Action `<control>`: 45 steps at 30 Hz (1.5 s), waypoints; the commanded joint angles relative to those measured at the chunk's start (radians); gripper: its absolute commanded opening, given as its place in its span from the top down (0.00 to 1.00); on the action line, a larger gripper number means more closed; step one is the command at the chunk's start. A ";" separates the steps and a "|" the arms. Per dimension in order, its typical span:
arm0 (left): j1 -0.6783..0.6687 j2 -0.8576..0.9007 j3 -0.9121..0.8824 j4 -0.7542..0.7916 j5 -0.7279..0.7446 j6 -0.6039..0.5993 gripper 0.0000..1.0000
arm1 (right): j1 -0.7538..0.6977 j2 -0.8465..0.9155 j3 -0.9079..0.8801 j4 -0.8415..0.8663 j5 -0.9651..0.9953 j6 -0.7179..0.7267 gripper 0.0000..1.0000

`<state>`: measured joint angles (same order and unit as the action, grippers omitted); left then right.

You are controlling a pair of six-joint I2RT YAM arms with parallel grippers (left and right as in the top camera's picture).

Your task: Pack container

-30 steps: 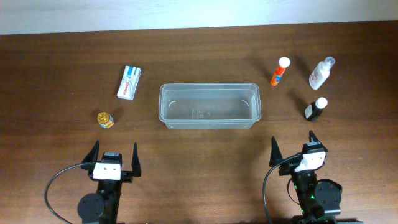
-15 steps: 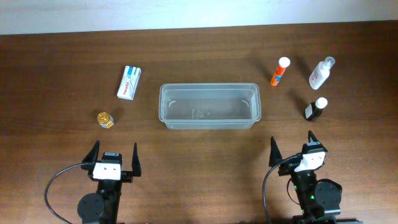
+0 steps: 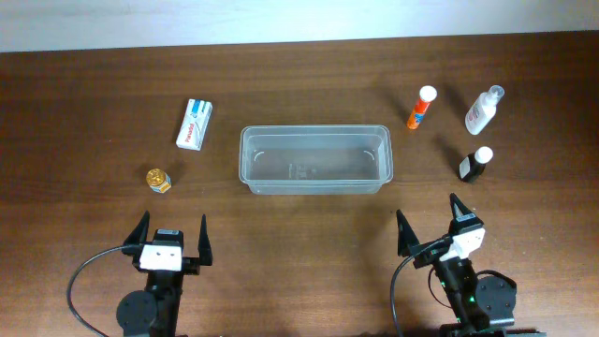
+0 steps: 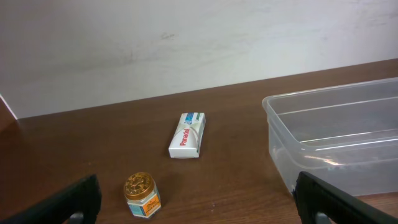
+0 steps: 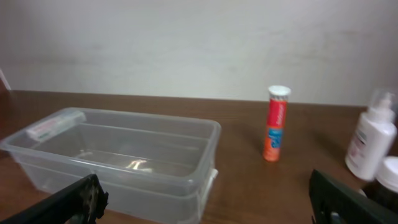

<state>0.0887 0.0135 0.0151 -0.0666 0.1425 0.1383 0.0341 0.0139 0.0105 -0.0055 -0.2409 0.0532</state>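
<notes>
The right gripper [image 3: 428, 208] has swung slightly left and forward since half a second ago, jaws spread wide and empty. The left gripper [image 3: 174, 221] has not stirred and is equally wide open, holding nothing. The container [image 3: 314, 190] sits mid-table with nothing in it. An orange tube [image 3: 421, 107], spray bottle [image 3: 483, 109] and dark bottle [image 3: 475, 164] stand to its right, a white box [image 3: 195, 124] and gold-lidded jar [image 3: 158, 180] to its left (none touched). Packing seems only to be starting, with the right arm moving first.
</notes>
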 commanded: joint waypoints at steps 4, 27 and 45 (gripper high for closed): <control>0.007 -0.008 -0.006 -0.001 -0.005 0.016 0.01 | -0.002 -0.010 0.053 0.036 -0.061 0.006 0.02; 0.007 -0.008 -0.006 -0.001 -0.005 0.016 0.01 | -0.002 0.415 0.554 -0.328 0.087 -0.038 0.02; 0.007 -0.008 -0.006 -0.001 -0.005 0.016 0.01 | -0.004 0.936 1.083 -0.821 0.136 -0.129 0.02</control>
<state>0.0887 0.0139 0.0151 -0.0666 0.1425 0.1383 0.0334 0.8318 0.9211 -0.7082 -0.1680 -0.0299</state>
